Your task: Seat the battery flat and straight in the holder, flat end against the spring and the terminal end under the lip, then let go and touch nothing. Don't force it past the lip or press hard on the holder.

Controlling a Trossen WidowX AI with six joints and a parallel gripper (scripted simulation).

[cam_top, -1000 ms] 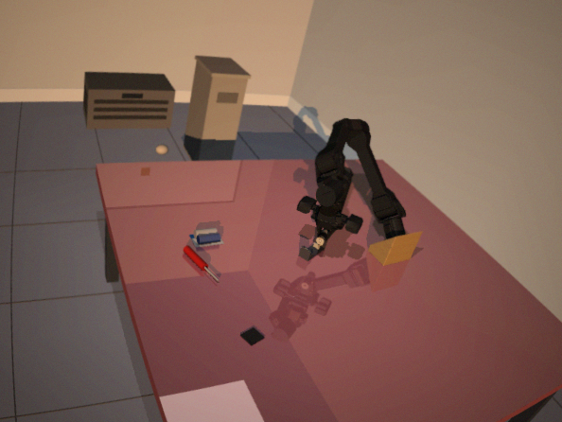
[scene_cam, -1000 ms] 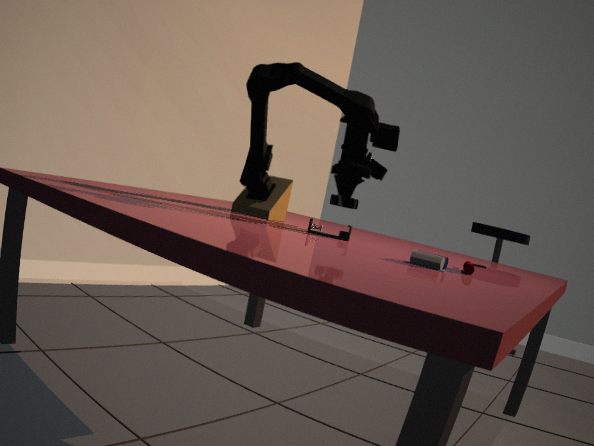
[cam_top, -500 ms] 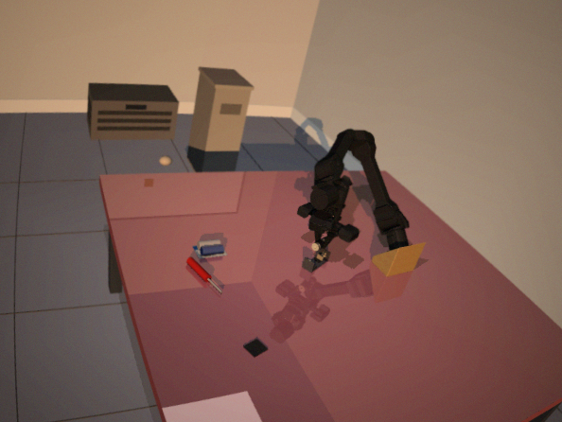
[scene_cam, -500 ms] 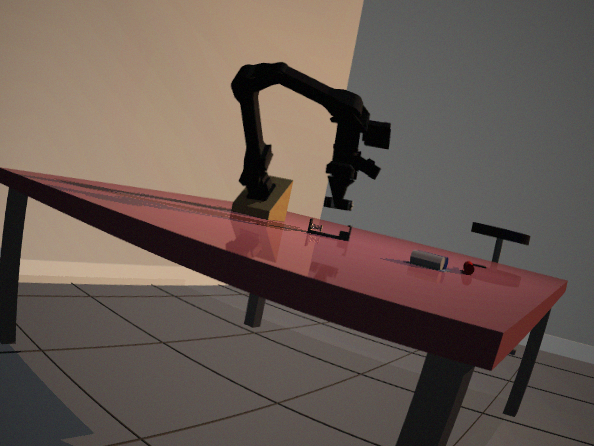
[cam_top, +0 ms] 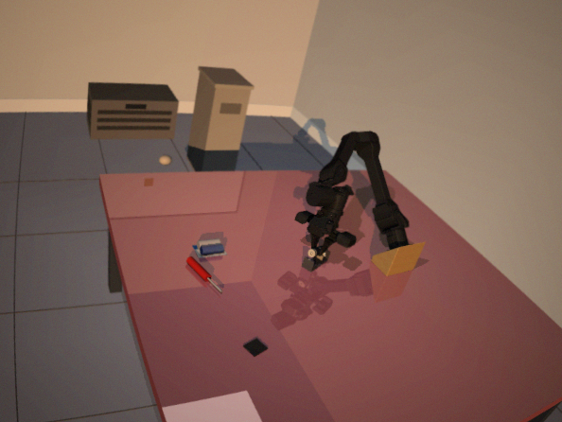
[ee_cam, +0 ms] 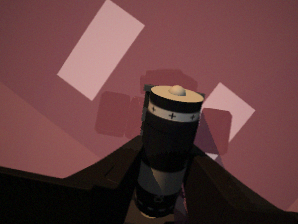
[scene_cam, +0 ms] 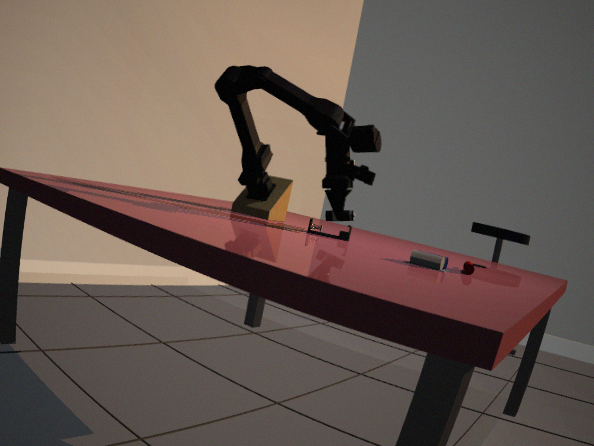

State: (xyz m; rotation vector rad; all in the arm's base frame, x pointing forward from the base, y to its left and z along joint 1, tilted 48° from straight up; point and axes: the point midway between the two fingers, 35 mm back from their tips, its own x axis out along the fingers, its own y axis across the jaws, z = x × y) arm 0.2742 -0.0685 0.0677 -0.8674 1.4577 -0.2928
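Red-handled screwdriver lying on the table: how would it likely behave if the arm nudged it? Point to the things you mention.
The red-handled screwdriver [cam_top: 199,269] [scene_cam: 468,268] would probably roll, since its handle looks round. It may swing in an arc rather than run straight, as the thick handle tapers to a thin metal shaft [cam_top: 215,285]. It looks stiff, so I'd expect no bending.

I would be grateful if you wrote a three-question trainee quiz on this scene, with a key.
1. True or false: the battery is already seated in the holder.
2. Multiple choice: which tool-like item lies beside the blue and silver object? (a) a hammer (b) a red-handled screwdriver (c) a pair of pliers
3. Fill in the blank: the battery end marked with plus signs has a small raised ____ at its centre.

Key: 1. false; 2. b; 3. knob
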